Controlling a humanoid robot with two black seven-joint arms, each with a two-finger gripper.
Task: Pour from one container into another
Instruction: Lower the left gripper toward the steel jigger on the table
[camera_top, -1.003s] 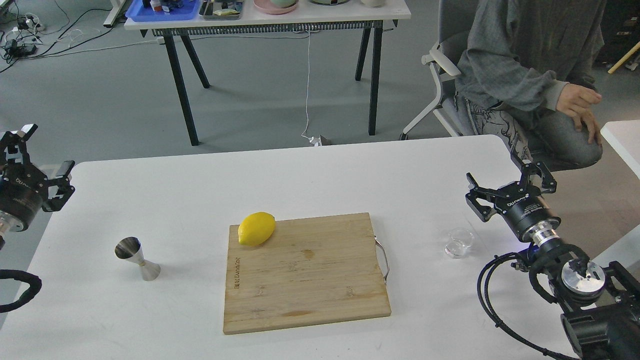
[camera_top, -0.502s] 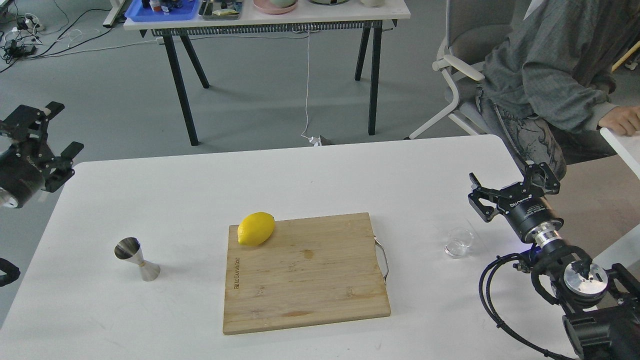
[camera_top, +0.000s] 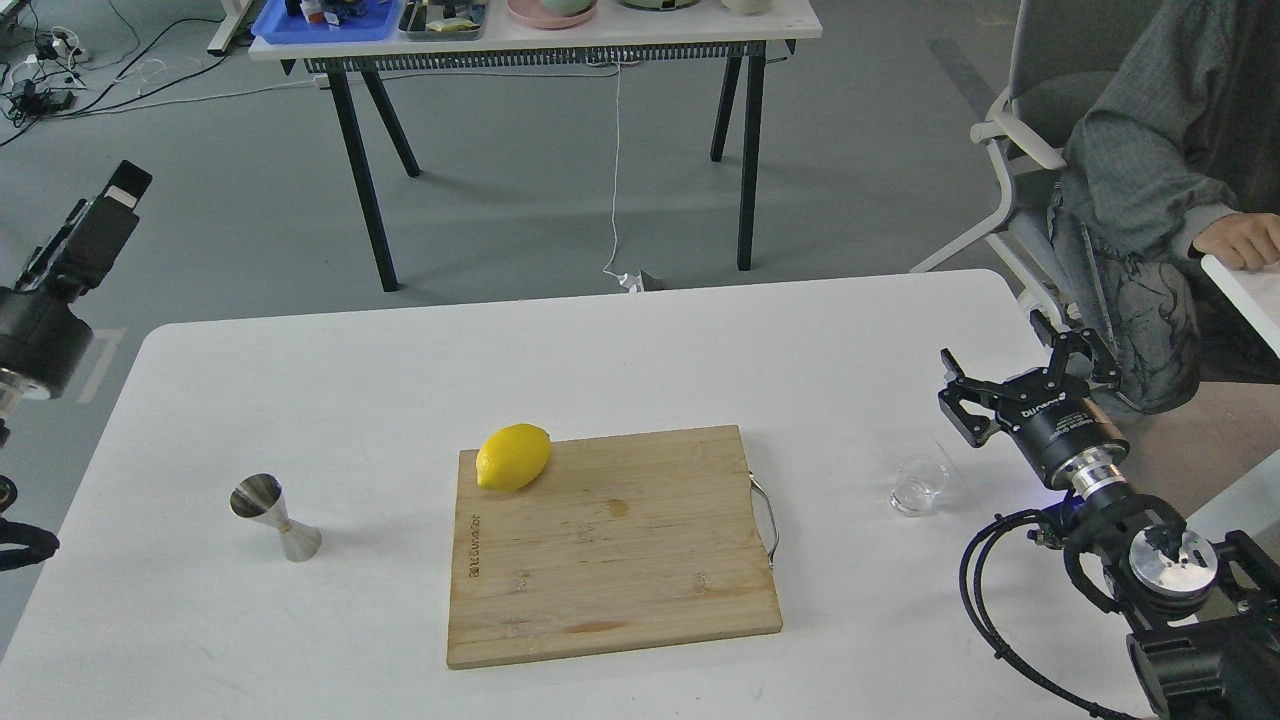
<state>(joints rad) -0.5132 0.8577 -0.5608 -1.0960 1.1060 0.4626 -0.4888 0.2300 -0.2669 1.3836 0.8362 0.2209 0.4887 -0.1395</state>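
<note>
The small clear glass cup (camera_top: 918, 485) stands upright on the white table (camera_top: 640, 340), just right of the cutting board. My right gripper (camera_top: 1022, 374) hovers up and to the right of it, open, fingers spread wide, holding nothing. The steel hourglass jigger (camera_top: 272, 515) stands upright at the table's left, leaning slightly in view. My left gripper (camera_top: 100, 222) is raised beyond the table's left edge, far above and behind the jigger. It is turned side-on, so its fingers overlap and the gap between them does not show.
A wooden cutting board (camera_top: 610, 545) with a metal handle lies mid-table, with a yellow lemon (camera_top: 513, 456) on its back left corner. A seated person (camera_top: 1150, 190) in an office chair is close to the table's right rear corner. Another table (camera_top: 530, 35) stands behind.
My left gripper has risen and rotated from facing the camera to side-on. The person and chair have rolled to the right. My right gripper has hardly moved.
</note>
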